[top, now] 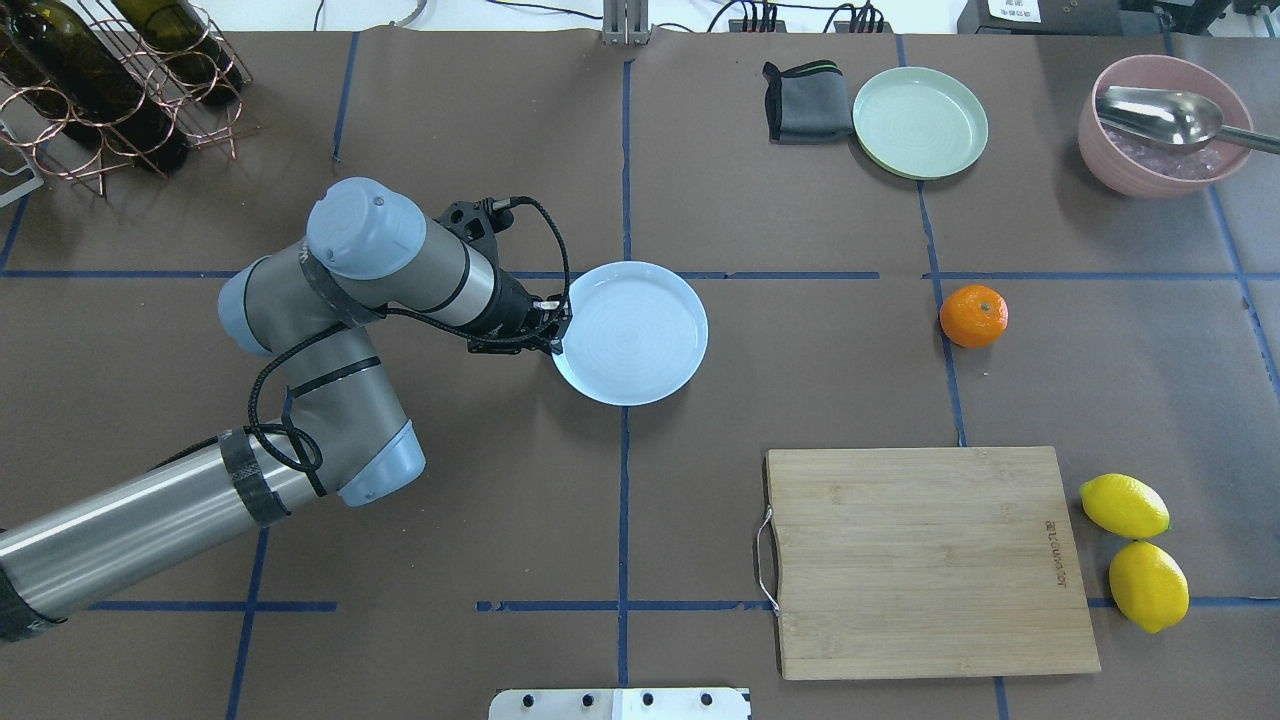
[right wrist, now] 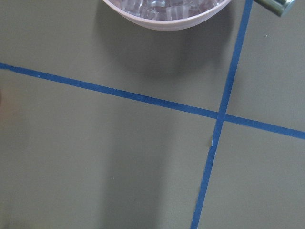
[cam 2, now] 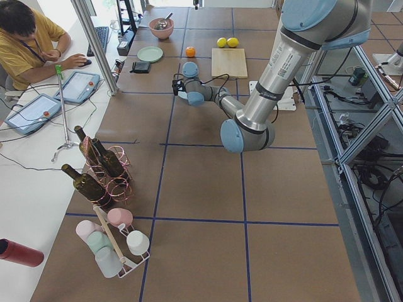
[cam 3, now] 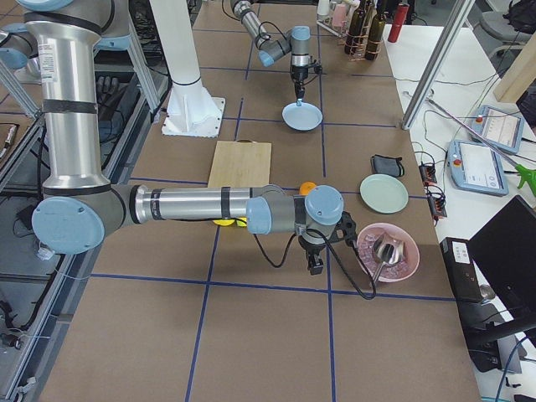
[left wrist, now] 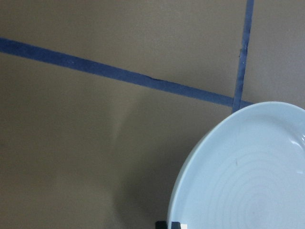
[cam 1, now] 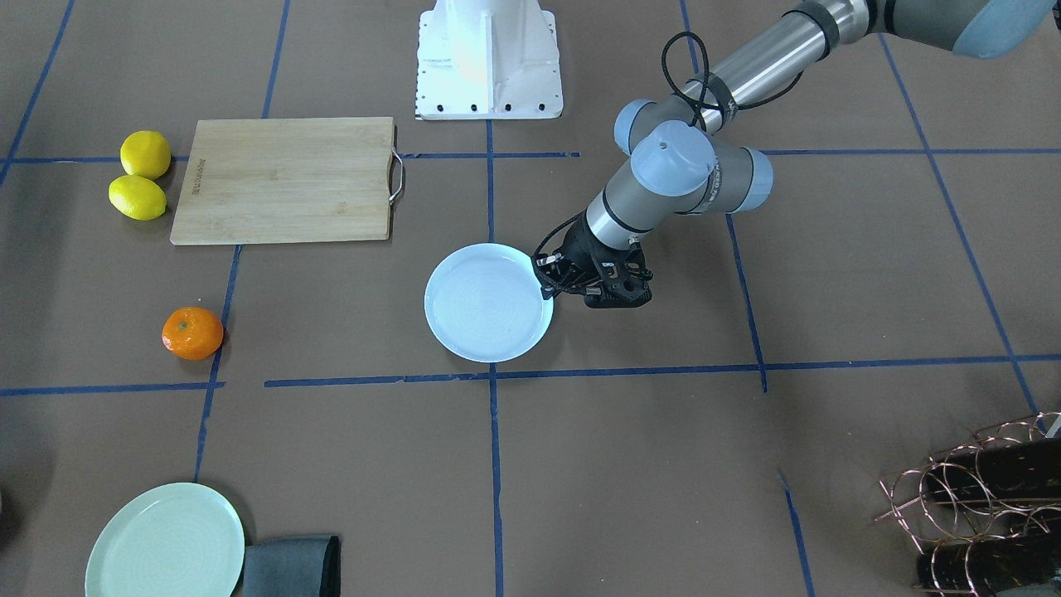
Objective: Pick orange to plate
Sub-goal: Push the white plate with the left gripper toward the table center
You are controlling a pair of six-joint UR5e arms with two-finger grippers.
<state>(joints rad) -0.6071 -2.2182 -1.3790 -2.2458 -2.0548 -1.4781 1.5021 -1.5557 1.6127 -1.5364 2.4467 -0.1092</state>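
None of the job looks done: seen from behind the robot, the orange lies on the bench well out at three o'clock from the empty plate, the left hand sits at the plate's nine-o'clock rim, the right hand hangs apart, and the left is nearly shut, but I cannot tell how far the right is open.

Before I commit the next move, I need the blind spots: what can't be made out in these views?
Left gripper: in the overhead view the jaws show at the plate's edge; it grips the plate rim.
Right gripper: shown only small in the exterior right view; open or shut unknown.
Orange: exterior right view, mostly hidden behind the right arm.
Pink bowl: cut off by the right wrist view's top edge.
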